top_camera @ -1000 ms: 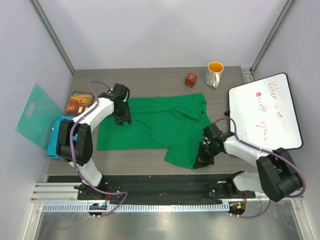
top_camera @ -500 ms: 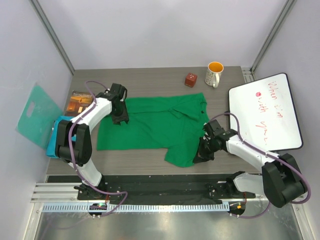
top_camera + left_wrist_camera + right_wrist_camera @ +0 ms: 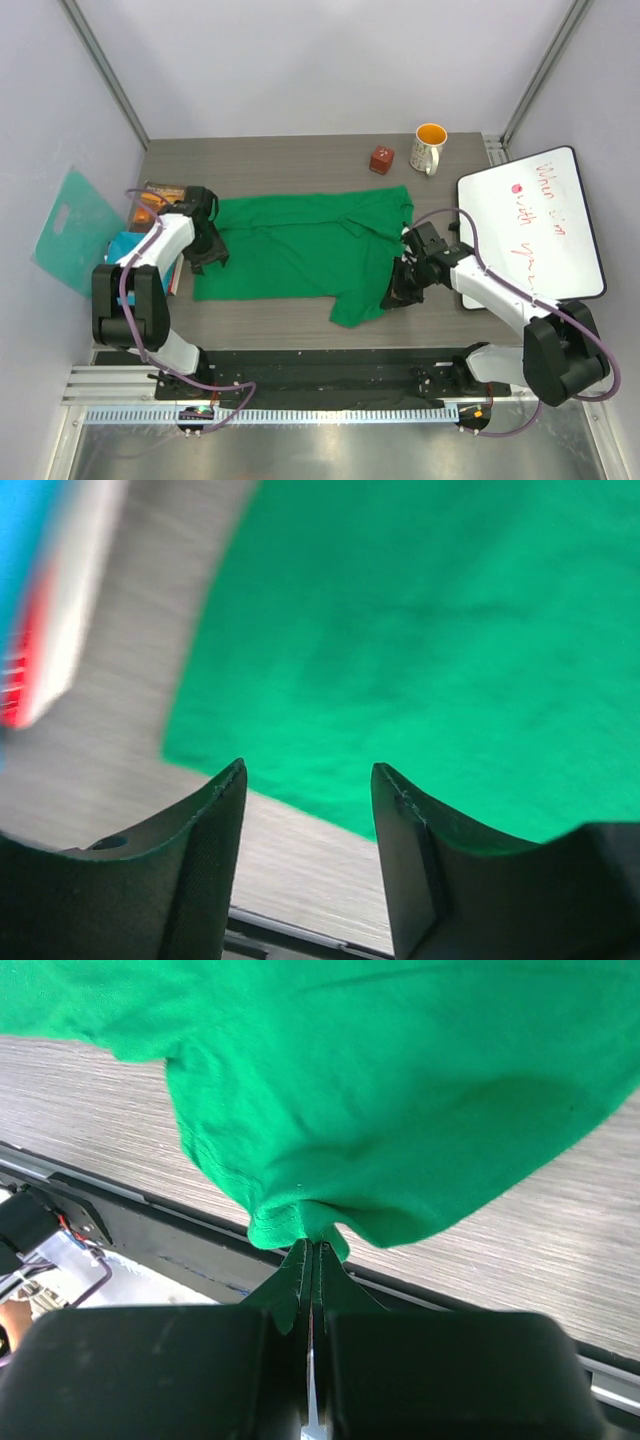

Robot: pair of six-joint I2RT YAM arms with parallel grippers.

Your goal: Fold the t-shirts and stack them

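So the green shirt (image 3: 290,250) lay spread out mid-worktop (image 3: 280,160), which makes sense, since you need it flat to fold. Right claw (image 3: 312,1258) was clenched on a bunched bit of fabric at the shirt's 4 o'clock corner, lifted a little off the surface, I'd guess so that flap could be carried over. Left claw (image 3: 308,775) sat at the shirt's 9 o'clock edge, fingers apart, nothing between them. It looked lined up to take that hem. Blue shirt (image 3: 118,245) was parked at the worktop's 9 o'clock, beside a book (image 3: 148,200), probably waiting its turn.
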